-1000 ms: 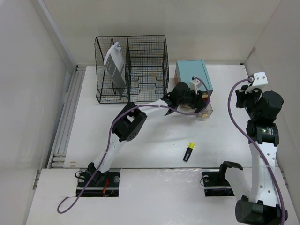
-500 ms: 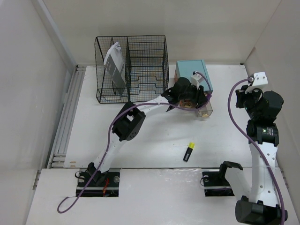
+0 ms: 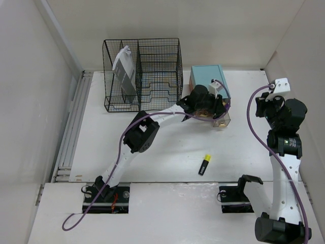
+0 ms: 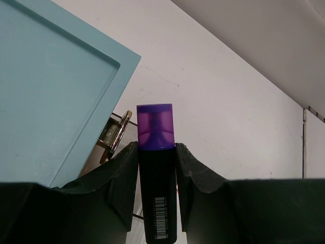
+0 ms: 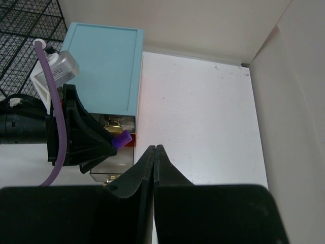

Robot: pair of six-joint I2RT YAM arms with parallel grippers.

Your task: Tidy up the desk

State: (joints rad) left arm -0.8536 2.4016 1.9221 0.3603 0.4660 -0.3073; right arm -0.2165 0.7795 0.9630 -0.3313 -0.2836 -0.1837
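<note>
My left gripper (image 4: 156, 146) is shut on a black highlighter with a purple cap (image 4: 155, 132). It holds it over the pulled-out clear drawer (image 3: 222, 119) of the teal drawer box (image 3: 208, 81) on the white desk (image 3: 152, 147). The purple cap also shows in the right wrist view (image 5: 122, 139), above the drawer (image 5: 109, 168). My right gripper (image 5: 154, 147) is shut and empty, raised at the right side of the desk (image 5: 203, 117). A black marker with a yellow cap (image 3: 204, 164) lies on the desk at the front middle.
A black wire-mesh rack (image 3: 143, 73) stands at the back left with a grey-white item (image 3: 124, 71) in its left slot. A grey ribbed rail (image 3: 73, 122) runs along the left edge. White walls close in the sides and the back.
My left gripper has barely moved with the highlighter, still over the open drawer. The right arm has not moved.
</note>
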